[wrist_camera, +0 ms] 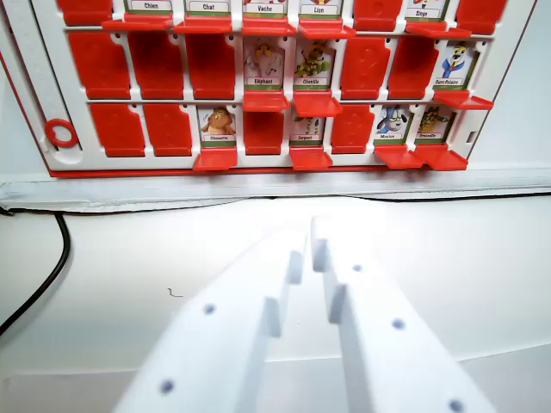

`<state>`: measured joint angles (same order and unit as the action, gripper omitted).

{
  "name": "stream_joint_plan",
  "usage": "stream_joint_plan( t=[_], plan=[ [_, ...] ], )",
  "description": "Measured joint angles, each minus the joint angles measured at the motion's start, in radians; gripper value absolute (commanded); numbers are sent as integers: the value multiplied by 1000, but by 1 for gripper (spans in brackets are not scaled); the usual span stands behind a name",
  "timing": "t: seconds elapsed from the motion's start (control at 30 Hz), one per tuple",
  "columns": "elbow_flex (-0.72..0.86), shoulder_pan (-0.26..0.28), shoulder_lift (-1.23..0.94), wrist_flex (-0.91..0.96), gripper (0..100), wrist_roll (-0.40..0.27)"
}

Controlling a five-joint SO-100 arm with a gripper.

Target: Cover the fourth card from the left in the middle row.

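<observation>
Wrist view only. Pincer (pixel 308 245) fills the lower centre: two white, matte plastic fingers with stepped inner edges and small dark screw dots, tips pressed nearly together with just a thin slit between them, holding nothing. It hangs over the bare white desk (pixel 129 258), well apart from the game board (pixel 34 77) that takes the top of the frame.

Board is a white plastic frame holding rows of glossy red hinged flaps. It stands tilted toward the camera, so the card faces read from here. Flaps folded down stick out as little red ledges under their cards; raised flaps hide the card as plain red rectangles.

Middle row, counting from frame left: three red covers, then the elephant card (pixel 263 65), uncovered, upper centre, with its flap (pixel 265 101) lying down below it. That reads as the target. Next to it on the right a yellow animal card (pixel 312 65) is also showing.

Judgement: narrowed tips suit poking under a thin flap edge rather than gripping.

Black cable (pixel 52 267) curves at the left edge, clear of the path. Red ring (pixel 61 132) on the board's left rail.
</observation>
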<state>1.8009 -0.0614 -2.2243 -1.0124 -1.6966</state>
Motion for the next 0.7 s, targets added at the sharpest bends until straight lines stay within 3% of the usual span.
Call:
stream_joint_plan(
  t=[0.37, 0.7],
  plan=[
    [189, -12, 104, 262, 0, -3],
    [210, -15, 299, 437, 0, -11]
  ],
)
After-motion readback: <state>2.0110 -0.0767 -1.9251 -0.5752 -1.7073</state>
